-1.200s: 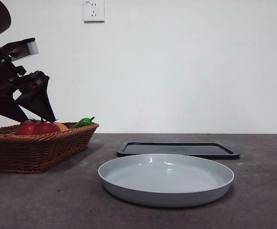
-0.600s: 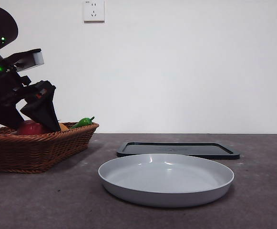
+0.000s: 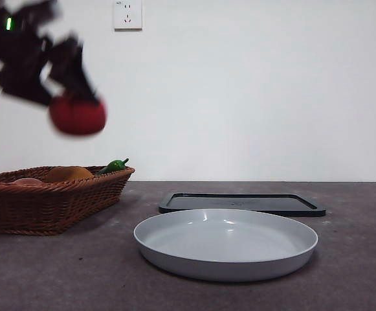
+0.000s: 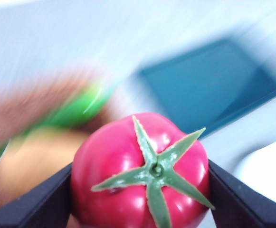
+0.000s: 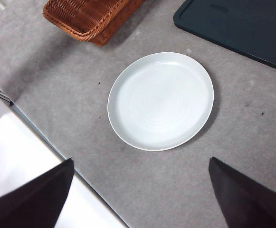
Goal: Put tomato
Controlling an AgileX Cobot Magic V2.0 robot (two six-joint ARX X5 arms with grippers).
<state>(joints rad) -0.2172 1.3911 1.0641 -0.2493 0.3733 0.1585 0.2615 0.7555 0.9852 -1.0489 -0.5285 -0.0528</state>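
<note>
Glossy red tomato (image 4: 140,173), green star cap up, clamped in the left gripper (image 4: 140,190) above the basket (image 3: 52,197); only the right wrist view shows the right gripper (image 5: 140,190) wide open, empty.

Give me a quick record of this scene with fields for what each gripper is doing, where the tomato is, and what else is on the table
left gripper: shut on the tomato, raised in the air above the basket
right gripper: open, holding nothing, high, off to the side of the plate
tomato: off the table, stem cap facing the left wrist camera
basket: holds an orange fruit and a green pepper
plate: white, nothing on it
tray: dark, flat, behind the plate
</note>
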